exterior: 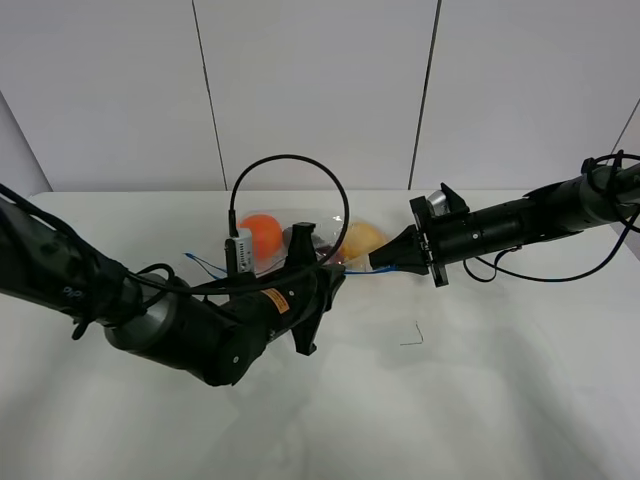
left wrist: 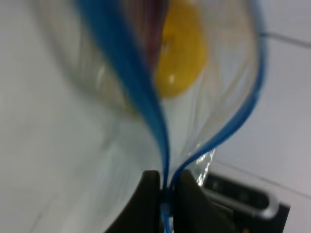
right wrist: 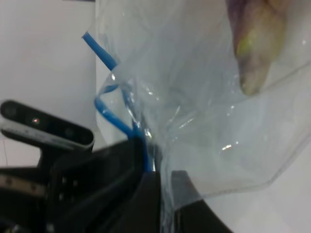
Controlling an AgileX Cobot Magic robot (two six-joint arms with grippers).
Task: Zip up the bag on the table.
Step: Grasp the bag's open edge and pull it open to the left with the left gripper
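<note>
**Left gripper** point(left wrist: 165, 188): clenched on the blue strip point(left wrist: 146, 97) at one end of the mouth of the bag point(left wrist: 218, 97). Just beyond the gripper the strip's two halves part and bow outward, so the mouth is open along the length seen here.

**Right gripper** point(right wrist: 158, 171): clenched on the strip and a fold of clear film at the same end of the bag, which it reaches from the right of the high view.

**Bag**: lies near the middle of the worktop point(exterior: 480, 400), towards its far edge, with only a short piece of the strip between the two grippers. Contents: orange point(exterior: 262, 232), pear point(left wrist: 180, 53) and eggplant point(exterior: 300, 240), all seen through the film.

**Handling (judged)**:
- Film is thin, limp, crinkly and probably slippery, so it gives no stiffness to push against.
- The fruit adds weight and bulk and may roll, tugging the mouth apart.
- Best hold is on the strip itself, the firmest part. One end is pinned taut while the other gripper pinches both halves and runs along them.
- Grasping loose film risks bunching or slipping.
</note>
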